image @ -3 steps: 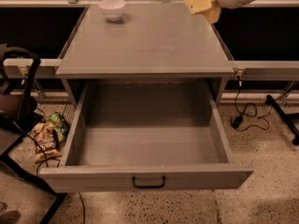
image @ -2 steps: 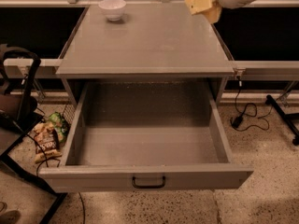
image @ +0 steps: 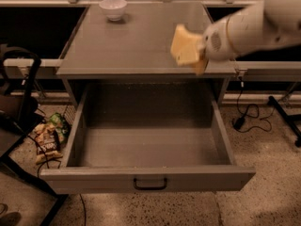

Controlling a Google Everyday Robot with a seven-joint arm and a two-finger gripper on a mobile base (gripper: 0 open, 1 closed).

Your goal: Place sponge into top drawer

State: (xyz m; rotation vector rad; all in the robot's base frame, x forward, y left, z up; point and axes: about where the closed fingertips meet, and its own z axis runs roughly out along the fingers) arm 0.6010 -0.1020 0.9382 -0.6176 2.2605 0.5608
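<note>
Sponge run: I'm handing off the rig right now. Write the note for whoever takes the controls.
Gripper: shut on the sponge, held in the air above the front right part of the cabinet top.
Top drawer: pulled out and open, below and in front of the gripper.
Done: sponge grasped and lifted; drawer open.
Left: bring the sponge forward and down into the drawer, then release.
White bowl: rear left of the top, apart from the arm.

I have the gripper (image: 198, 56) clamped on the sponge (image: 184, 46), in the air over the near right edge of the cabinet top (image: 131, 46). The drawer (image: 150, 179) stands open, nearer. A bowl (image: 113, 7) sits far left.
</note>
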